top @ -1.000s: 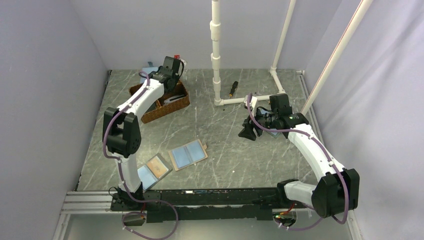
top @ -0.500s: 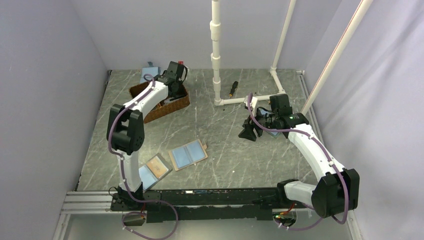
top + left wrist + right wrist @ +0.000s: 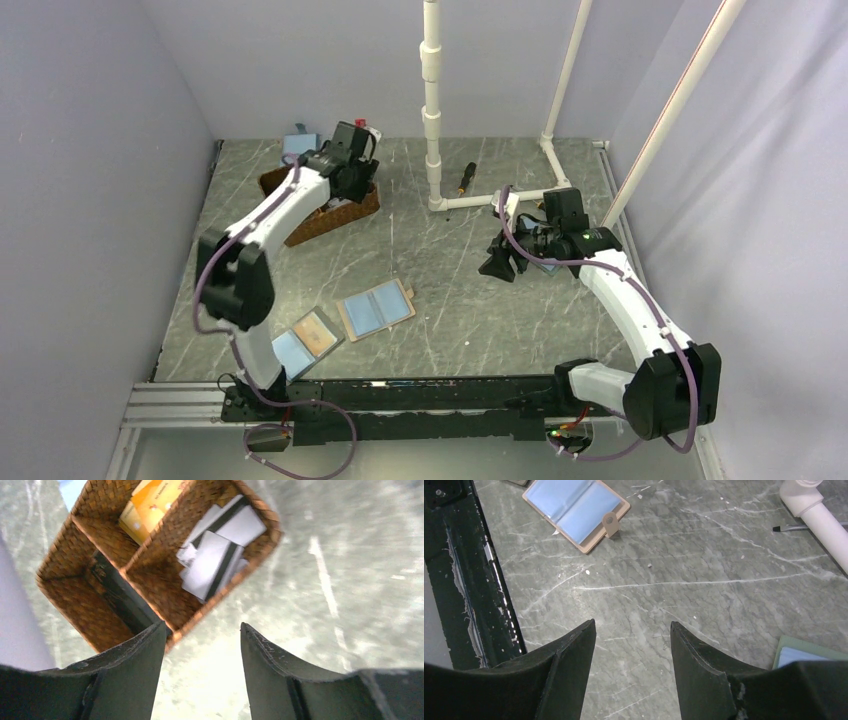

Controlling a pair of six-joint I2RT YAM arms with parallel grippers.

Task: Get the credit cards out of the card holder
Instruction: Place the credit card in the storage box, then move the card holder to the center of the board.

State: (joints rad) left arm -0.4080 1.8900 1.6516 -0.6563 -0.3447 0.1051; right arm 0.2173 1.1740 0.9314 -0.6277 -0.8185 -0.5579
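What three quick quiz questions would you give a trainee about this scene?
1. True or false: the left pincer grips a card.
2. Fill in: the card holder lies ___ (open or shut).
3. Pick one: the white cards lie A) in the card holder, B) in the basket, C) in the right pincer.

Key: 1 false, since its fingers stand apart with nothing between them; 2 open; 3 B.
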